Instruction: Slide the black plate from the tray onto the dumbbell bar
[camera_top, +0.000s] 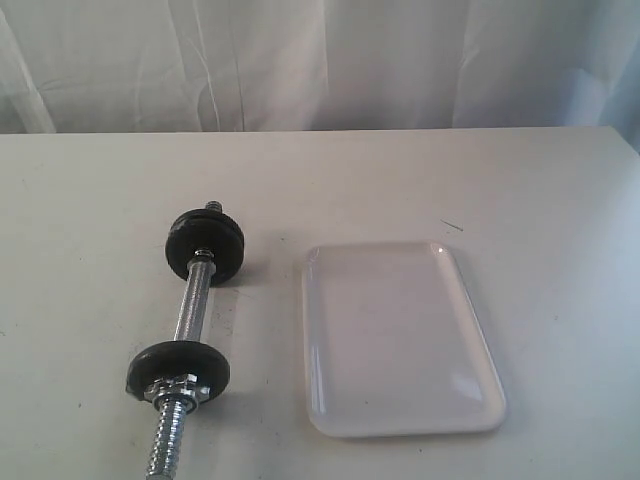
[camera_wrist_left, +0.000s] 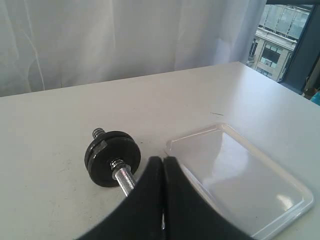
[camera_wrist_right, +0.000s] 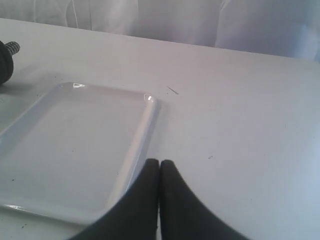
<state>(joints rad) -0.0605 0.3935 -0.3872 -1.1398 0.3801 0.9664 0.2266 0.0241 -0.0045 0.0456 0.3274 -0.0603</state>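
The white tray (camera_top: 400, 340) lies right of centre with nothing in it. The chrome dumbbell bar (camera_top: 192, 305) lies left of it, running from far to near. Three black plates are threaded on it, two at the far end (camera_top: 205, 246) and one near the front (camera_top: 177, 370). In the left wrist view my left gripper (camera_wrist_left: 163, 159) is shut on nothing above the bar (camera_wrist_left: 124, 180), close to the far plates (camera_wrist_left: 112, 157) and the tray (camera_wrist_left: 235, 175). My right gripper (camera_wrist_right: 159, 162) is shut and empty beside the tray's rim (camera_wrist_right: 145, 130). Neither gripper shows in the exterior view.
The white table (camera_top: 520, 200) runs back to a white curtain (camera_top: 320, 60). A small dark scratch (camera_top: 452, 225) marks the table behind the tray. The bar's threaded near end (camera_top: 165, 445) reaches the front edge of the exterior view.
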